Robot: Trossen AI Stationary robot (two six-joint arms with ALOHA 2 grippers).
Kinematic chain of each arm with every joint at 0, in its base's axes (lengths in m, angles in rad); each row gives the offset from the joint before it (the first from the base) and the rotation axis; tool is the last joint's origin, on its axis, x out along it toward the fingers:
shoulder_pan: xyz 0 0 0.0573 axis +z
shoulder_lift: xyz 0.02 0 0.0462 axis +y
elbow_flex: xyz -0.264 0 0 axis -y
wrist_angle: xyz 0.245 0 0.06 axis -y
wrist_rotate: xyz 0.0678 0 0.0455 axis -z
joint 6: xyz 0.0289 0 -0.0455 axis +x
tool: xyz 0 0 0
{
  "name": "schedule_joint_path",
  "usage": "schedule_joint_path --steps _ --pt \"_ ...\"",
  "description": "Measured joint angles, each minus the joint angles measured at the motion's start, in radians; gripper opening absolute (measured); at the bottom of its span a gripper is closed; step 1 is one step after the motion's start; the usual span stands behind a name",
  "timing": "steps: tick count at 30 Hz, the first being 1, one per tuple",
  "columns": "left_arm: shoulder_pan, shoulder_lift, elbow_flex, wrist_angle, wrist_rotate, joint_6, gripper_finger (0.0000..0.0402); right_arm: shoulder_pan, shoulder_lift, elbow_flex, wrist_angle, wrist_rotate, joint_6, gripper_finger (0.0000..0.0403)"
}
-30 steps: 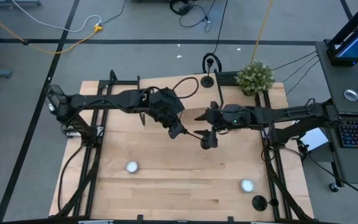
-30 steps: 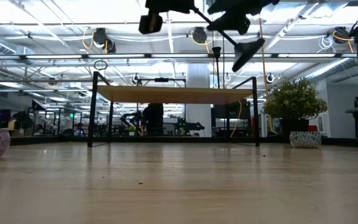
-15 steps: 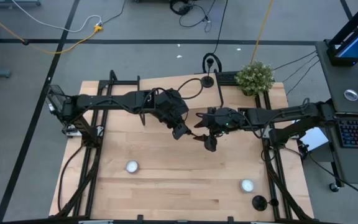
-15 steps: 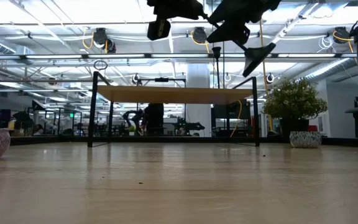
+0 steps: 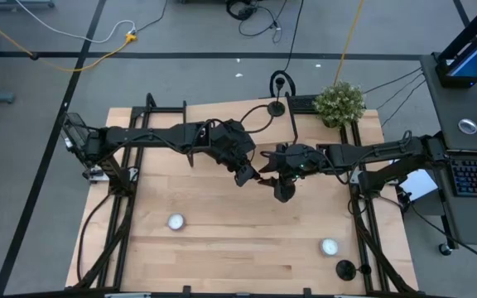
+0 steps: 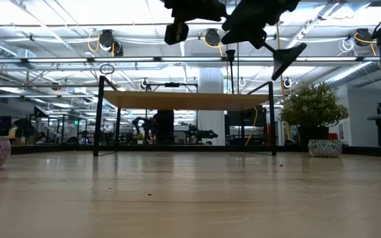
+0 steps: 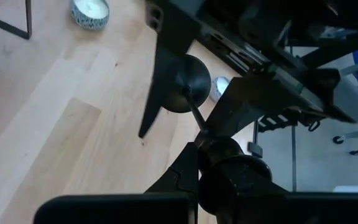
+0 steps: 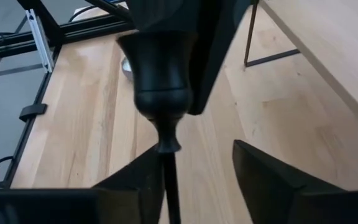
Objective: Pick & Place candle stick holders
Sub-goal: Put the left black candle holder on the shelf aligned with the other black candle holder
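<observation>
One black candle stick holder is held high over the table's middle, lying slantwise. Its disc base (image 6: 288, 54) points toward the table's right, and its cup (image 8: 160, 59) points toward my left gripper (image 5: 245, 175), which is shut on the cup end. My right gripper (image 5: 278, 184) is open, with its fingers on either side of the thin stem (image 8: 168, 180). A second holder (image 5: 277, 107) stands on its base at the table's far edge. A third (image 5: 345, 269) stands at the near right corner. My left gripper holds the holder by its cup top (image 7: 232, 165), coming slantwise down from the table's left. One finger (image 7: 179, 177) shows beside the cup, and the cup hides the other. The stem (image 7: 194, 115) runs away from the fingers to the base (image 7: 188, 87), and the holder is clear of the table. My right gripper has the stem close beside one finger (image 8: 138, 180); I cannot tell whether they touch.
Two white tealights lie on the table, one near left (image 5: 175, 222) and one near right (image 5: 330, 247). A potted plant (image 5: 339, 101) stands at the far right corner. A raised wooden shelf on thin black legs (image 6: 184, 100) stands toward the far side.
My left gripper has gone toward the table's right, still holding the holder's cup end. The holder stays aloft, and its disc base has shifted toward the table's right along with my left gripper.
</observation>
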Motion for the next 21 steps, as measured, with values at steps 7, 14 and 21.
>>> schedule_joint_path --steps 7,14,21 --pt "0.001 0.000 0.000 0.011 0.005 -0.001 0.0014 0.000 0.000 0.000 0.000 -0.005 0.000 0.0084" --pt "0.001 0.000 0.000 -0.002 0.009 -0.003 0.0014 0.001 -0.001 0.000 0.000 -0.010 -0.014 0.0007" --pt "0.000 0.000 0.000 -0.025 0.008 0.006 0.0022 0.001 -0.002 0.000 -0.002 -0.005 -0.012 0.0005"
